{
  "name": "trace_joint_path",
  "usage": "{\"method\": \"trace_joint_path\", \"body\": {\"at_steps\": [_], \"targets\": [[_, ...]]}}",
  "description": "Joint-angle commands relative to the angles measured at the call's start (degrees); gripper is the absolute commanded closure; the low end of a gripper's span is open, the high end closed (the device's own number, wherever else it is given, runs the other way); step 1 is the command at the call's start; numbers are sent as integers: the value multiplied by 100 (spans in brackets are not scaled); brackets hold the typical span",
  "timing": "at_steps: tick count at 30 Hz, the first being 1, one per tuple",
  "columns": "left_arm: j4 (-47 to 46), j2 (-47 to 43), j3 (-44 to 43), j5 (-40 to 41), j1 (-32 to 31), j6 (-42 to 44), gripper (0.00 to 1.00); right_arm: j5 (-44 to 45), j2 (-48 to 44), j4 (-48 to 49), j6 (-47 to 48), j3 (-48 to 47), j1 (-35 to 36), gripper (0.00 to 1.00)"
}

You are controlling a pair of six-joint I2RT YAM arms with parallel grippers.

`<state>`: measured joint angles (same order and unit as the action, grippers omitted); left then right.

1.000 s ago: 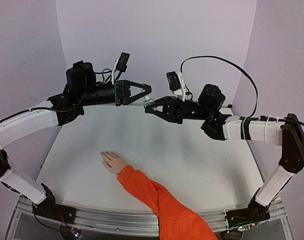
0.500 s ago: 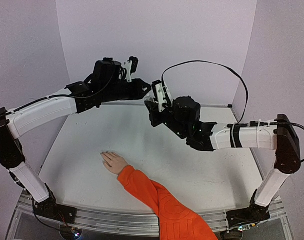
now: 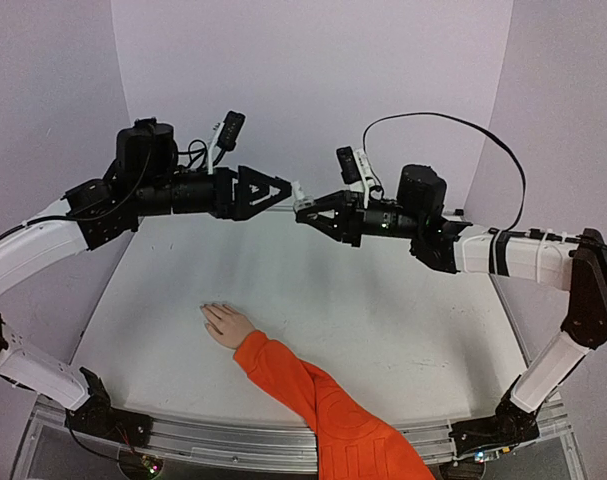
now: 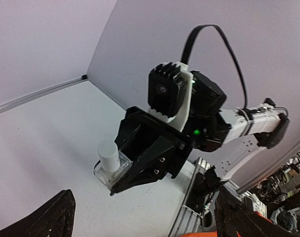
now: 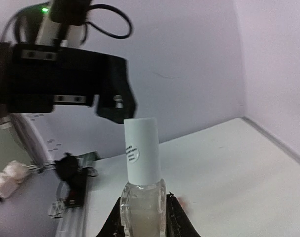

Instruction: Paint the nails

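A small pale hand (image 3: pixel 226 325) lies flat on the white table (image 3: pixel 403 320) and ends a bright orange sleeve (image 3: pixel 318 405). Its nails are too small to make out. High above the table's back, my right gripper (image 3: pixel 303 208) is shut on a small clear bottle (image 5: pixel 142 202) with a white cap (image 5: pixel 141 148), and the cap is on. In the left wrist view the bottle (image 4: pixel 109 160) sits upright between the right gripper's black fingers. My left gripper (image 3: pixel 283 190) stands open just left of the cap, its fingers (image 4: pixel 46 219) wide apart and holding nothing.
Lilac walls close in the table at the back and on both sides. A metal rail (image 3: pixel 233 440) runs along the near edge, with both arm bases on it. The right arm's black cable (image 3: pixel 453 125) loops above it.
My left gripper has gone from shut to open and has drawn back to the left. The right arm has risen, and both arms have untwisted from their turned pose of half a second ago.
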<state>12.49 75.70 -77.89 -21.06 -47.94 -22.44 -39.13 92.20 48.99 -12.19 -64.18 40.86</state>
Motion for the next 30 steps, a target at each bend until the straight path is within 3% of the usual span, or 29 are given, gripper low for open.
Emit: {"method": "trace_joint_path", "body": {"at_steps": [1,6,13,18,21,25,30], "targets": [[-948,-334,392,-963,13,-80,1,-2399,-267,1698,-1576,147,54,100],[-1620,-89,291,-1530,5,-416,12,-2610,-149,2343,-2162,146,63,100],[-1977,339,-42,-1878,-85,-574,37,-2498,-71,2595,-2281,152,63,100],[-1994,421,-64,-1838,-118,-530,51,-2500,-1,2598,-2260,151,64,100],[-1994,412,-32,-1719,-119,-495,66,-2498,4,2589,-2222,173,54,100],[-1989,453,-35,-1602,-114,-440,70,-2511,37,2580,-2175,187,45,100],[-1979,608,-134,-1531,-127,-351,87,-2145,-14,2342,-1948,202,-3,100]]}}
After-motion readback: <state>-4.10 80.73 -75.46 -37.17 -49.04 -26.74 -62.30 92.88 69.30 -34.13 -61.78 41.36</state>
